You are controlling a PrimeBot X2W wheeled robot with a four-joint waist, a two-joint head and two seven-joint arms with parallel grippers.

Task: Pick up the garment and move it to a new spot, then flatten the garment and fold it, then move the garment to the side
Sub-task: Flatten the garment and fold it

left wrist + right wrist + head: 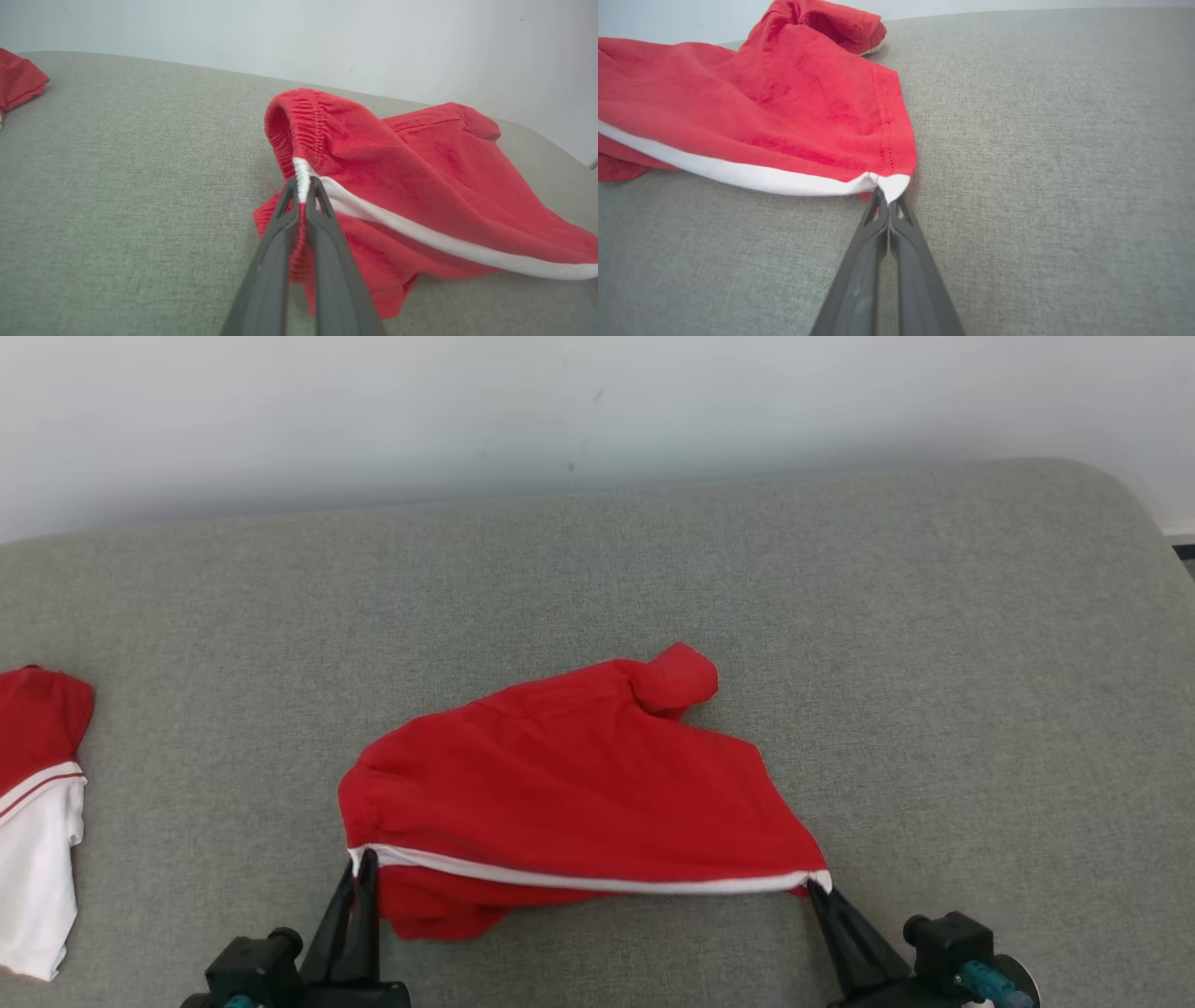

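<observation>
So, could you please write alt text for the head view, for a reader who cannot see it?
A crumpled red garment lies on a grey upholstered surface, its white-striped near edge pinched at one end by the left gripper and at the other by the right gripper. A second red and white garment lies at the left edge.

The shorts [579, 784] lie mid-worktop [934, 616], a second garment [37, 784] well apart at its left edge, the wall [560, 401] behind.

A grey woven-fabric cushioned surface [840, 616] is carrying two things. A rumpled red cloth garment with a white stripe [560, 775] is lying near its front middle. A red-and-white cloth piece [37, 821] is resting at its left edge.
</observation>
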